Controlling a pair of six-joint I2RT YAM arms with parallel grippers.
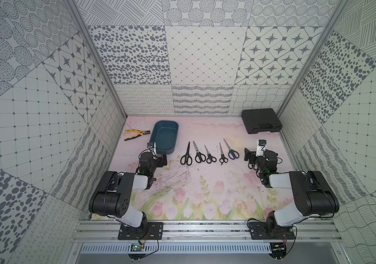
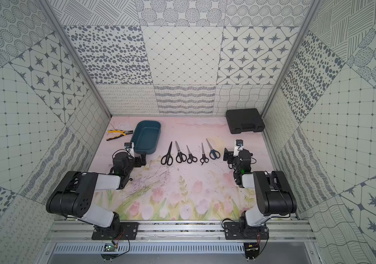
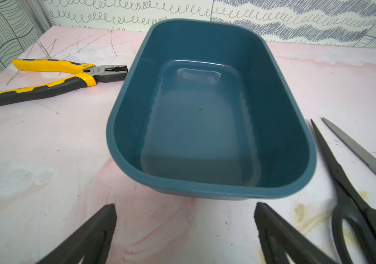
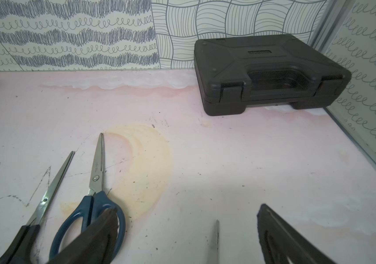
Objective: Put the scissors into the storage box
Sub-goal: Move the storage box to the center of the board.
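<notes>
Pink tulip-print tabletop, walled by grey patterned panels. The scissors lie in a row at centre; the teal storage box sits at their 10 o'clock. The left gripper and right gripper gape, grasping nothing.

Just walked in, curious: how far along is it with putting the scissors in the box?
Nothing looks done yet: the storage box is empty. Nothing is in hand: the left hand and right hand are open, holding nothing. Left to do: the six scissors lying in a row on the table.
</notes>
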